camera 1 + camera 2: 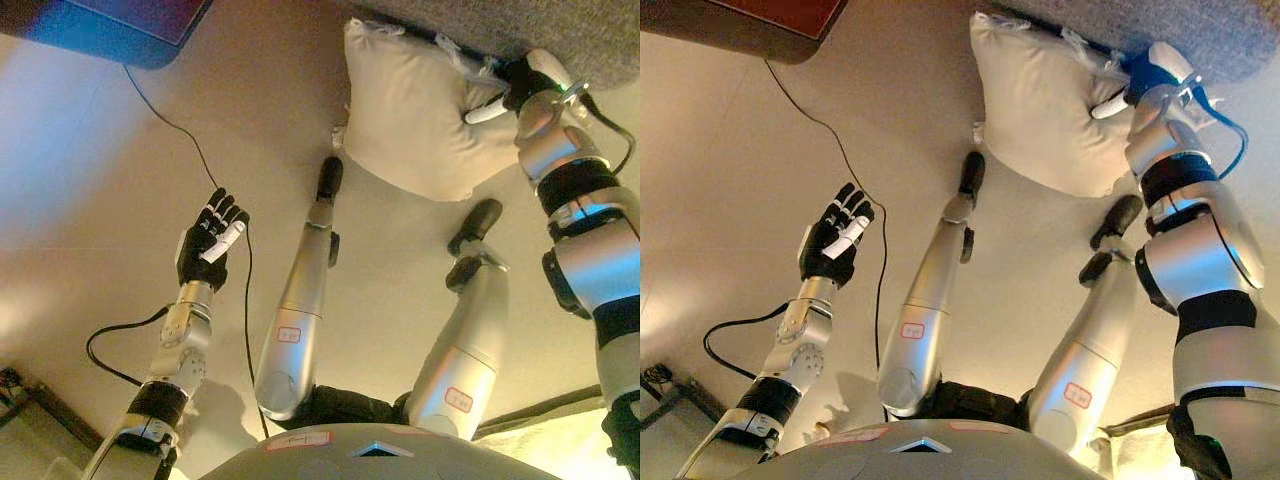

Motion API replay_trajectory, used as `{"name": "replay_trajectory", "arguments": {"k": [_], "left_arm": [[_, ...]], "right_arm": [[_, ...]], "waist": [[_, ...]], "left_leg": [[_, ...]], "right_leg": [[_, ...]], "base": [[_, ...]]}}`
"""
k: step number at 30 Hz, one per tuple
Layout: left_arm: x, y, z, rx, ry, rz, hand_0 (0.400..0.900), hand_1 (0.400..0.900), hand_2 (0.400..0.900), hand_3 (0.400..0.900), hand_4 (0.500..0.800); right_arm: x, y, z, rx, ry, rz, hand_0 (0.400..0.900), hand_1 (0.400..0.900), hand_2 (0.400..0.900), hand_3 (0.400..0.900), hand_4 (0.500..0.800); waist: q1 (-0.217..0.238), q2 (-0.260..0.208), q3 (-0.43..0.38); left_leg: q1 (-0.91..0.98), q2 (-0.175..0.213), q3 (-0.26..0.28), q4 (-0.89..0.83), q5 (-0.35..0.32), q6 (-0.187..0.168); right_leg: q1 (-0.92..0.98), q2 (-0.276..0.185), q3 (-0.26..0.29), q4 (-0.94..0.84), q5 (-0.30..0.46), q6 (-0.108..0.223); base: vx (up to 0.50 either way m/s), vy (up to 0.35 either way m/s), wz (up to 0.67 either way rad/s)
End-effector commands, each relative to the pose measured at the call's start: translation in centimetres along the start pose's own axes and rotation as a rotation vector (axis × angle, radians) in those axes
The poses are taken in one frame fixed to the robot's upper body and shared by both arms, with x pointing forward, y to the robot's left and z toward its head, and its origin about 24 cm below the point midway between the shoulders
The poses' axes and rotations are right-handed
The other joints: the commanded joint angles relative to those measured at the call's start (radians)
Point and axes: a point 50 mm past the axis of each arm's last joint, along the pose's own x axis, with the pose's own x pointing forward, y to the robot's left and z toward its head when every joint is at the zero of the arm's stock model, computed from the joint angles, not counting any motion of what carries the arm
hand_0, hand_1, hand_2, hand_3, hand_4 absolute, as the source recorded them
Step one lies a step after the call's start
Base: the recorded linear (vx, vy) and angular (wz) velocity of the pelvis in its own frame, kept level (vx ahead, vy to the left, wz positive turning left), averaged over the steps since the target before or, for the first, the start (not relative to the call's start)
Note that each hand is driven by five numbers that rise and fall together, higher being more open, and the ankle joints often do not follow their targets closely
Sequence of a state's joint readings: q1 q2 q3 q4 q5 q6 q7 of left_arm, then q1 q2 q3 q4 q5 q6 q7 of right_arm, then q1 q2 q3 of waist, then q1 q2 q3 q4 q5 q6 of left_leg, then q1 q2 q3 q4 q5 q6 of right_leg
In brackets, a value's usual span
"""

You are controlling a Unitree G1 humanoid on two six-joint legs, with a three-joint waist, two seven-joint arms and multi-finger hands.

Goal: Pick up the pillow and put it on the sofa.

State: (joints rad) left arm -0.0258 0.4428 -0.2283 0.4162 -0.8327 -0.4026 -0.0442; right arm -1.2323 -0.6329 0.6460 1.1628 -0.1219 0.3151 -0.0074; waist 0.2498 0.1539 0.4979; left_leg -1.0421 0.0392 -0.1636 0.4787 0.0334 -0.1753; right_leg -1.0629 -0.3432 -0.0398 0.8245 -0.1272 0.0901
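Observation:
A cream pillow (415,110) leans against the front edge of the grey sofa (590,30) at the top right, its lower corner near the floor. My right hand (510,90) is at the pillow's right edge, its fingers spread and starting to close, not yet gripping it. My left hand (208,240) hangs over the floor at the left, fingers straight and empty, far from the pillow. The pillow also shows in the right eye view (1045,105).
A dark red low piece of furniture (770,25) stands at the top left. A thin black cord (170,120) runs across the beige floor from it. Dark frame parts (20,395) lie at the bottom left.

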Motion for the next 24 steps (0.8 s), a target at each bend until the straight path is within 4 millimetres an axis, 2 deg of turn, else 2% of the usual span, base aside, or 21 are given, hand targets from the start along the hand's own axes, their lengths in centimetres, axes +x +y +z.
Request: {"name": "replay_trajectory", "arguments": {"k": [1,7,14,19,24], "left_arm": [[-1.2,2.1,1.4,0.005,-0.076,0.045,0.9,0.9,0.9,0.9,0.8],[-1.5,2.6,1.2,0.013,-0.057,0.06,0.9,0.9,0.9,0.9,0.8],[-2.2,3.5,0.4,0.035,-0.014,0.082,0.9,0.9,0.9,0.9,0.8],[-2.7,4.2,-0.3,0.081,0.027,0.115,0.9,0.9,0.9,0.9,0.8],[-3.1,5.7,-1.4,0.151,0.114,0.183,0.9,0.9,0.9,0.9,0.8]], "right_arm": [[-0.6,-1.6,4.0,0.0,-0.234,0.019,0.4,0.4,0.4,0.4,0.5],[-0.7,-2.3,4.2,0.007,-0.261,-0.01,0.4,0.4,0.4,0.4,0.5],[-0.8,-2.1,4.4,0.019,-0.281,-0.023,0.4,0.4,0.4,0.4,0.5],[-0.9,-1.0,4.6,0.022,-0.333,-0.002,0.4,0.4,0.4,0.4,0.5],[-1.6,1.5,5.1,-0.016,-0.425,0.081,0.4,0.4,0.4,0.4,0.5]], "waist": [[0.043,0.096,0.022],[0.043,0.095,0.022],[0.045,0.077,0.022],[0.043,0.042,0.022],[0.028,-0.022,0.022]], "left_leg": [[-0.012,0.002,-0.01,0.167,-0.08,0.087],[0.017,0.016,-0.006,0.153,-0.077,0.082],[0.069,0.031,-0.01,0.132,-0.075,0.074],[0.153,0.049,-0.01,0.093,-0.072,0.068],[0.33,0.09,0.009,0.038,-0.076,0.056]], "right_leg": [[-0.021,-0.067,0.028,-0.191,0.145,0.081],[0.01,-0.075,0.015,-0.212,0.15,0.087],[0.066,-0.076,-0.009,-0.233,0.152,0.088],[0.16,-0.073,-0.051,-0.286,0.162,0.091],[0.334,-0.081,-0.096,-0.357,0.175,0.106]], "base": [[-0.02,-0.002,-0.05],[-0.01,-0.001,-0.03],[-0.01,-0.026,-0.04],[0.0,-0.073,-0.11],[0.02,-0.096,-0.17]]}}
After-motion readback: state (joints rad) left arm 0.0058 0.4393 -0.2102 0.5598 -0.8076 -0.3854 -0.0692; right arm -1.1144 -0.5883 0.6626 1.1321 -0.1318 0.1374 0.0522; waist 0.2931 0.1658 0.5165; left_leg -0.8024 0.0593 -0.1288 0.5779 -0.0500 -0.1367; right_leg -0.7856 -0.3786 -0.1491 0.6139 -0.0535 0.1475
